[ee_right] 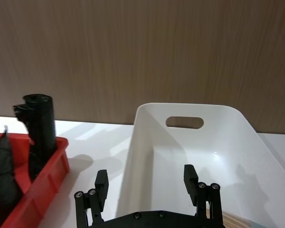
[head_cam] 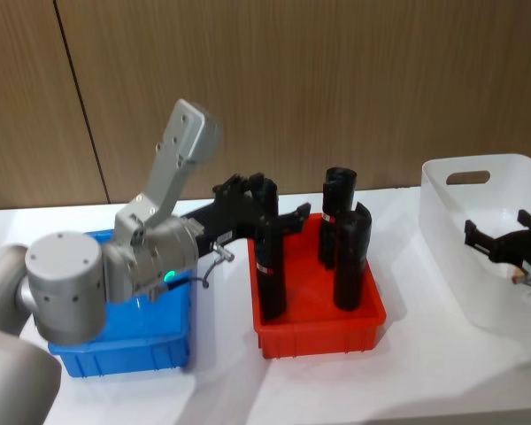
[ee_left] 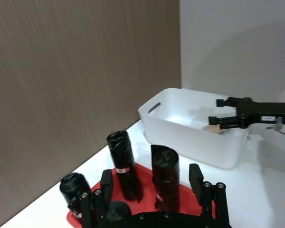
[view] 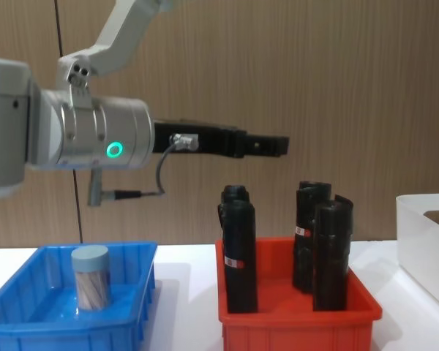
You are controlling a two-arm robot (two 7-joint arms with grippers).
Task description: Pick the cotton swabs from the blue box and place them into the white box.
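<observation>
- Silver-grey left arm (view: 88, 135) of cylindrical joints, with a green glowing ring (view: 115, 151) and a grey cable (view: 159, 172).
- Black left pincer (ee_left: 151, 183) and right pincer (ee_right: 146, 176), both with silver screws (ee_right: 91, 192).

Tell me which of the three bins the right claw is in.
The white box, at the robot's far right: the open right claw sits within its walls. The red bin and blue box lie further left.

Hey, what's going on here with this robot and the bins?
One cotton swab tub stands in the blue box, not yet moved to the white box. The left gripper hangs open and empty, high above the red bin of black rolls. The right gripper is open over the white box, where something tan lies inside, too unclear to identify.
</observation>
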